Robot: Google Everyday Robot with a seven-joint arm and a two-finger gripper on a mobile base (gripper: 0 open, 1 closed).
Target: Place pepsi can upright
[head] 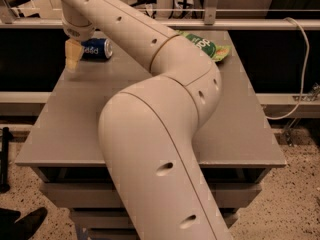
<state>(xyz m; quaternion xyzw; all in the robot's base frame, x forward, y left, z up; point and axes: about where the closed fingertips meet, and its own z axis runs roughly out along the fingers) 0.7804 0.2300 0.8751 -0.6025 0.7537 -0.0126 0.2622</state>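
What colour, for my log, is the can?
The pepsi can is dark blue, white lettering; camera view. The gripper hangs beside it.
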